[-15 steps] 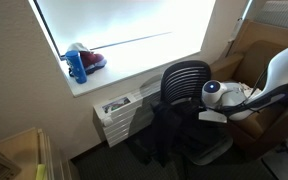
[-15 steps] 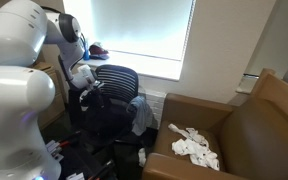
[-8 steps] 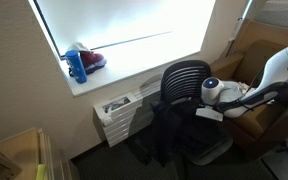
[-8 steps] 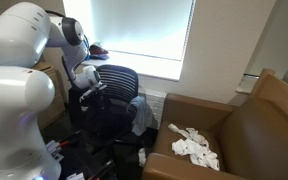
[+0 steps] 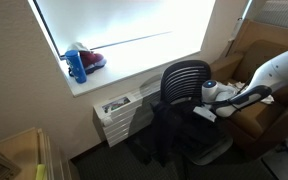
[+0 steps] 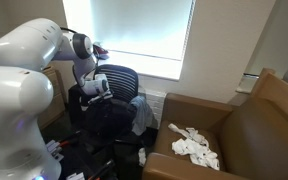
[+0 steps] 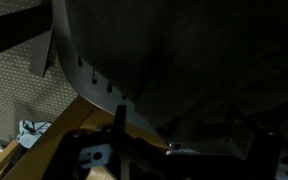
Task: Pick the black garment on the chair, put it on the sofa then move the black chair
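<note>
**A:** Where is the black garment point(image 5: 168, 132)?

**B:** It's draped over the seat of the black chair point(image 5: 185, 76) and hangs down the front. That's why I bring the arm in from 3 o'clock in an exterior view.

**A:** And the gripper point(image 5: 203, 113)?

**B:** It hangs low, just above the cloth. The wrist view is too dark, but the jaws stand wide open and pinch no fabric.

**A:** The sofa point(image 6: 239, 125)?

**B:** It's at 3 o'clock of the chair, with white cloths point(image 6: 193, 147) on its seat. I judge there's room beside them.

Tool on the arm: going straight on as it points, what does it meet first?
Probably the black garment on the chair; it fills the wrist view ahead of the tool, depth unclear.
</note>
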Controlling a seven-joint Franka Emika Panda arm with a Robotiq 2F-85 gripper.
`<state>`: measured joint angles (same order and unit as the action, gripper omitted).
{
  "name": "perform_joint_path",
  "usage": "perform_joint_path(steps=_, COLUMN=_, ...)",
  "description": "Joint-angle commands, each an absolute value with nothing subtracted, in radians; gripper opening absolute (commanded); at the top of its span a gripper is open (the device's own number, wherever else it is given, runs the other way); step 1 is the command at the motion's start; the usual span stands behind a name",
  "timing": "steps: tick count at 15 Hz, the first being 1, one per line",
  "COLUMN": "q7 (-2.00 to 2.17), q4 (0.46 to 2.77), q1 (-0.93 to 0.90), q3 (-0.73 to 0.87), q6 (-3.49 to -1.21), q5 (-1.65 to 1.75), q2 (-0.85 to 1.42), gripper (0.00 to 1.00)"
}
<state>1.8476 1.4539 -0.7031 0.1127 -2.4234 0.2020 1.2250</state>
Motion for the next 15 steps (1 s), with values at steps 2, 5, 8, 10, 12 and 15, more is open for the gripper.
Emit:
perform_joint_path(steps=2, q7=1.861, q4=1.463, q1=-0.732, q3=0.128, q6=-2.427, q5=0.216, q2=1.212, gripper=1.00)
perform_joint_path(steps=5, q7=1.767, q4=1.391, q1=-0.628, q3=0.029, q6=-2.403, q5=0.133, q2=1.266, gripper=1.00)
perform_joint_path(steps=8, q7=1.746, q4=1.344, q1=-0.577, q3=-0.002, q6=-2.411, q5=0.075, q2=1.321, gripper=1.00)
perform_joint_path(steps=10, q7=1.802, q4=1.304, q1=-0.601, q3=0.045, q6=-2.435, q5=0.083, q2=1.365, gripper=1.00)
perform_joint_path(steps=12, q7=1.870, q4=1.257, q1=-0.639, q3=0.103, q6=-2.421, q5=0.110, q2=1.407, gripper=1.00)
perform_joint_path(steps=15, q7=1.849, q4=1.285, q1=-0.621, q3=0.086, q6=-2.424, q5=0.105, q2=1.390, gripper=1.00)
